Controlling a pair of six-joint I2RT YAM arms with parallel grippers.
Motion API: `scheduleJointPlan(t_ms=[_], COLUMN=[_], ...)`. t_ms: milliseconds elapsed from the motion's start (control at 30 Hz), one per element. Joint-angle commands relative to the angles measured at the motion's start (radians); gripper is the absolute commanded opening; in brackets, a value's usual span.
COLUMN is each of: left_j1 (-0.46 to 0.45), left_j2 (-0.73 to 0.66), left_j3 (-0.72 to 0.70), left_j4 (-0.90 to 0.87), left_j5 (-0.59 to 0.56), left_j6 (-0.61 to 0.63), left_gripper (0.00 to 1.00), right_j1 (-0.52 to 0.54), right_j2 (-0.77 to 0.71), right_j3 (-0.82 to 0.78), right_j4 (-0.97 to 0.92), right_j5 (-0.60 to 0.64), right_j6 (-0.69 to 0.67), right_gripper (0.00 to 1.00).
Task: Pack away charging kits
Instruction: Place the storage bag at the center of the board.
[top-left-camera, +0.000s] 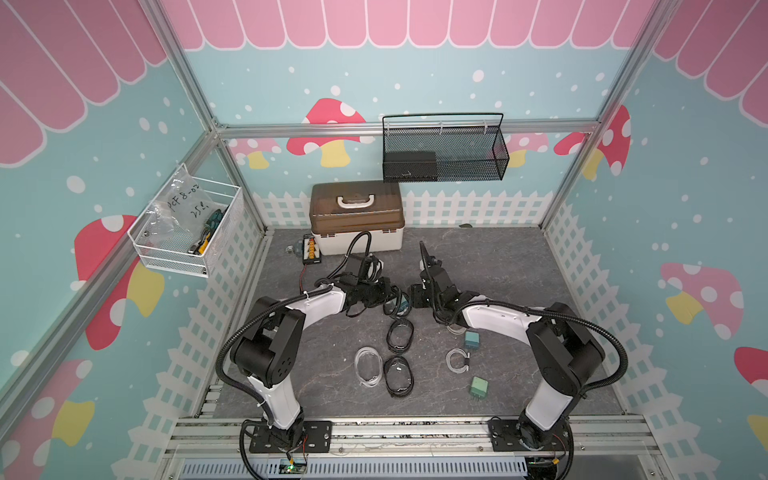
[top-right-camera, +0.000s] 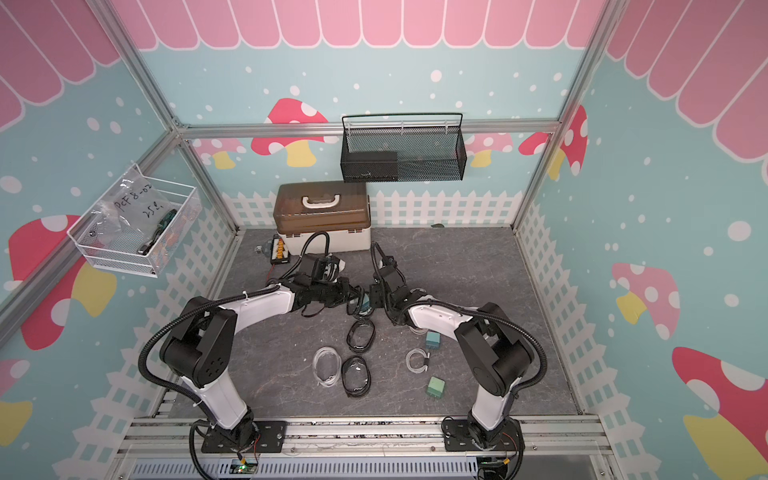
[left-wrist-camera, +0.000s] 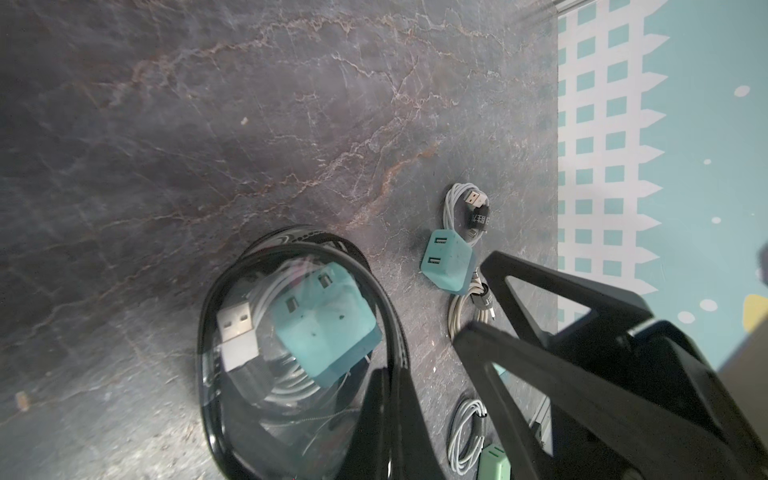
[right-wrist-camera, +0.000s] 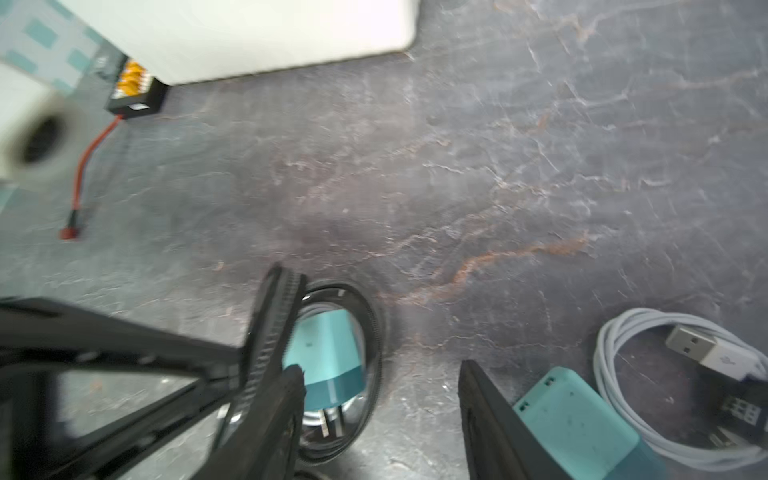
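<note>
The left gripper (left-wrist-camera: 384, 399) is clenched on the black rim of the filled pouch (left-wrist-camera: 232, 407) (a teal adapter (left-wrist-camera: 328, 328) and a white cable (left-wrist-camera: 291, 384) lie inside), in the middle of the table (top-left-camera: 478, 270). The right gripper (right-wrist-camera: 380, 370) is released just beside it. The pouch lies off-centre, against one finger (right-wrist-camera: 274, 415) and not between the two, so we judge that this nearer gripper must shift sideways before it can take the rim.

We see a dark grey tabletop (top-left-camera: 498, 270) veined with rust and white. The black-rimmed pouch (left-wrist-camera: 249, 399) is clear; lower centre, a white-rimmed pouch (top-left-camera: 368, 366). We note a teal adapter (top-left-camera: 471, 340), a paler mint adapter (top-left-camera: 479, 387), a white cable (top-left-camera: 457, 360). The box (top-left-camera: 386, 239) is white, lid translucent brown. The walls (top-left-camera: 415, 83) are pale blue, white-dotted, with pink scallops, red mushrooms.
</note>
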Motion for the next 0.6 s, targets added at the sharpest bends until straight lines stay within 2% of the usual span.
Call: scheduleJointPlan(t_ms=[0, 167, 400, 567], left_j1=[0.000, -0.001, 0.001, 0.000], left_j2=[0.005, -0.006, -0.001, -0.001], left_j3=[0.000, -0.008, -0.009, -0.005], left_j4=[-0.011, -0.011, -0.002, -0.008], left_j5=[0.019, 0.011, 0.021, 0.022], left_j6=[-0.006, -0.001, -0.008, -0.009], left_gripper=[0.00, 0.00, 0.00, 0.00], right_j1=[0.003, 0.003, 0.010, 0.010], right_j2=[0.075, 0.176, 0.225, 0.217], right_j3=[0.036, 0.113, 0.148, 0.135], right_j4=[-0.029, -0.043, -0.029, -0.039], right_j5=[-0.026, -0.096, -0.149, -0.109], right_j6=[0.015, 0.025, 0.043, 0.048], right_gripper=[0.55, 0.51, 0.46, 0.42])
